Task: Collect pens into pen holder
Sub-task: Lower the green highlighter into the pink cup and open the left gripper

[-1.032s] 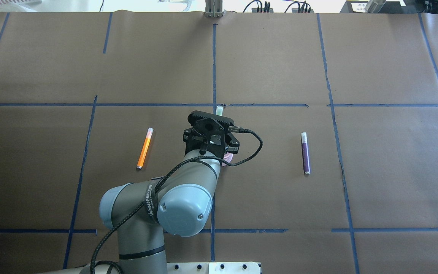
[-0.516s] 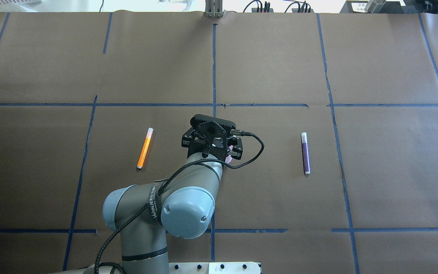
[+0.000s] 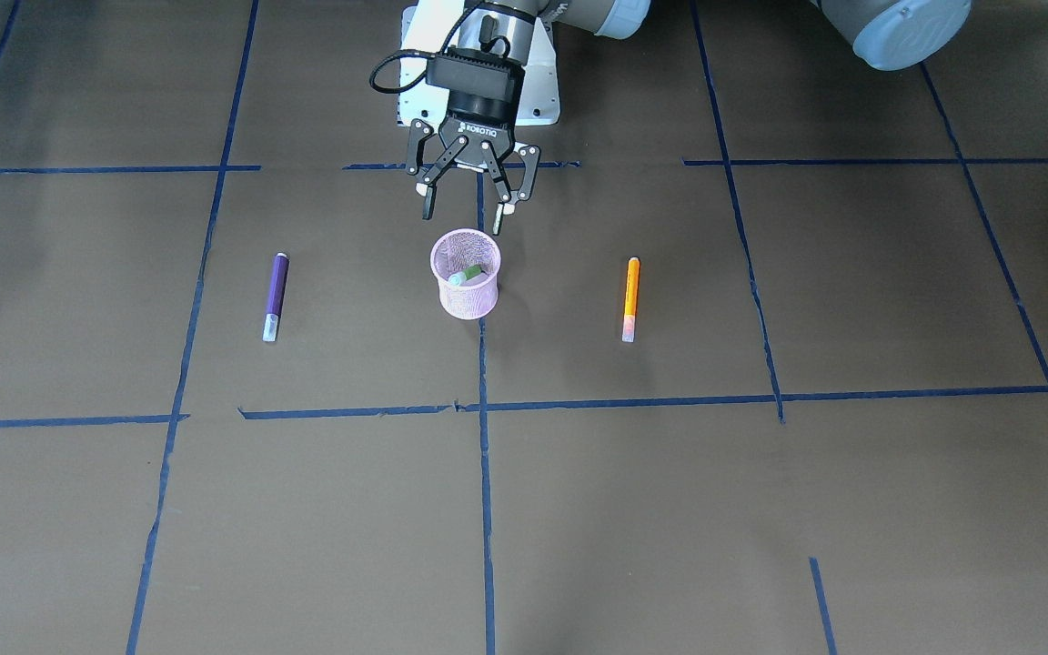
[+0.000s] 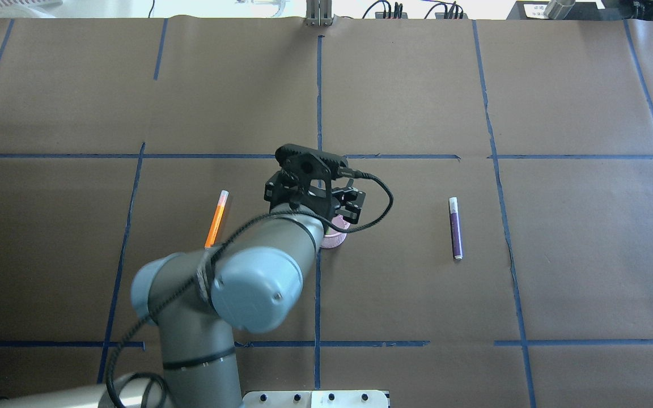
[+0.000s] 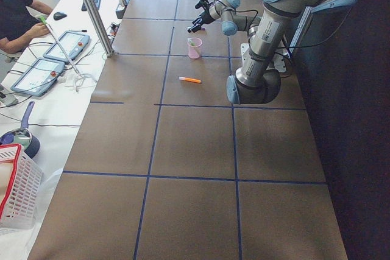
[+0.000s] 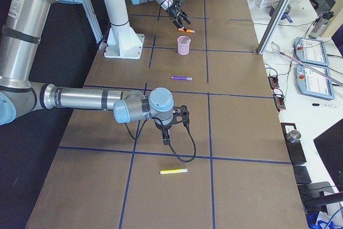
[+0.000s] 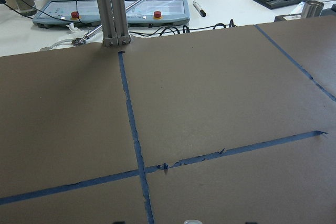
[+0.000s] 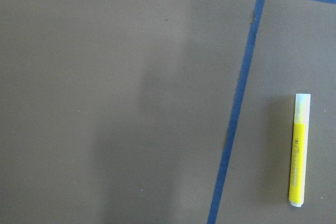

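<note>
The pink mesh pen holder (image 3: 466,282) stands at the table's middle, with a green pen (image 3: 469,274) leaning inside it. My left gripper (image 3: 468,205) is open and empty, just above and behind the holder's rim. In the overhead view the left gripper (image 4: 315,195) hides most of the holder (image 4: 333,240). An orange pen (image 4: 217,218) and a purple pen (image 4: 456,228) lie flat on either side. A yellow pen (image 8: 300,149) lies under my right wrist camera. My right gripper (image 6: 166,135) hangs over the table near the yellow pen (image 6: 174,171); I cannot tell whether it is open.
Brown paper with blue tape lines (image 4: 319,102) covers the table. A metal post (image 7: 110,9) stands at the far edge, with operator panels and cables behind it. The left arm's elbow (image 4: 247,289) overhangs the near middle of the table.
A pale pen cap showed past the left gripper a second ago and is gone now. The left gripper has risen slightly. The left elbow has swung left over the orange pen's near end.
</note>
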You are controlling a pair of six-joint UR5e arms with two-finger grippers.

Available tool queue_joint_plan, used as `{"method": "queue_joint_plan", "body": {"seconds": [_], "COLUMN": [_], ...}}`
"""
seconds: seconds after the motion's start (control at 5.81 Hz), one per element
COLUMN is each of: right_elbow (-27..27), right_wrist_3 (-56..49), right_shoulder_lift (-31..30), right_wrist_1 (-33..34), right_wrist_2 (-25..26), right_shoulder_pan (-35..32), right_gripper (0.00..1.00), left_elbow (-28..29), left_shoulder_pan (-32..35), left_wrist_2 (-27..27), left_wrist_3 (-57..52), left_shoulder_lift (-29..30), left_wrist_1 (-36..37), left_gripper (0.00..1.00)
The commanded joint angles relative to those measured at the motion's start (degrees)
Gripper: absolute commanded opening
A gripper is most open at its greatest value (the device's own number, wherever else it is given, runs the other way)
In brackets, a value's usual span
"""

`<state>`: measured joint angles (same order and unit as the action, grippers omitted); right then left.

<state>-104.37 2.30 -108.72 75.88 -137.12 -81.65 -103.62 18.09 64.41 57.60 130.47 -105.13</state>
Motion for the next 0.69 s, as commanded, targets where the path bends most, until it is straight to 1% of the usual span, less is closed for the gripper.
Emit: {"method": "queue_joint_plan", "body": {"seconds": [0.0, 0.34, 0.52], "right_elbow": [10.2, 21.2, 23.8], "right_wrist_3": [0.3, 0.0, -0.2], "right_shoulder_lift": [6.9, 14.1, 14.8], "right_wrist_1": [-0.3, -0.3, -0.1], "right_wrist_2": [3.3, 8.2, 8.1], "right_shoulder_pan": [0.1, 1.1, 2.2], "right_gripper": [1.00, 1.00, 0.99], "left_elbow": [-1.0, -2.3, -2.3], "left_shoulder_pan": [6.5, 6.6, 6.5], "left_wrist_2": [16.6, 16.9, 16.9], "left_wrist_3": [-1.5, -1.5, -1.5], "left_shoulder_lift": [-3.6, -4.3, -4.3], "left_wrist_1": [0.2, 0.1, 0.1], "left_gripper": [0.96, 0.96, 0.98]}}
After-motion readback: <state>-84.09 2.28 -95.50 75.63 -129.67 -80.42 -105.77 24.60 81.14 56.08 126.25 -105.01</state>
